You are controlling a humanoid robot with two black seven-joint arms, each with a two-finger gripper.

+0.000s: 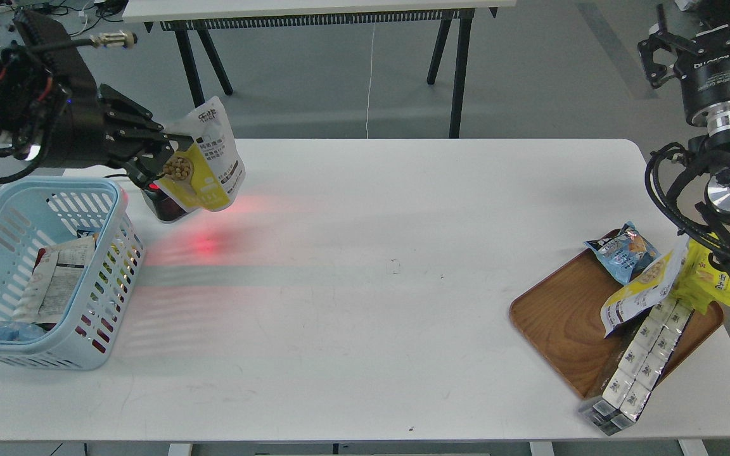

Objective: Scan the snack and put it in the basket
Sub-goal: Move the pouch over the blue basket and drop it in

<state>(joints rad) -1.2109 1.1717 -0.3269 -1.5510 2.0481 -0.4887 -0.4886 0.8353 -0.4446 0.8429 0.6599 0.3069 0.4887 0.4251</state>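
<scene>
My left gripper is shut on the snack, a small pouch with a yellow half picturing beige balls and a white half with black text. It hangs tilted in the air above the black scanner, which casts red light on the table. The light blue slotted basket stands at the table's left edge, below and left of the pouch, with a few packets inside. My right gripper is raised at the far right, above the table's edge, seen small and dark.
A brown wooden tray at the right front holds a blue snack packet, another yellow-white pouch, a yellow packet and long white packs. A second table stands behind.
</scene>
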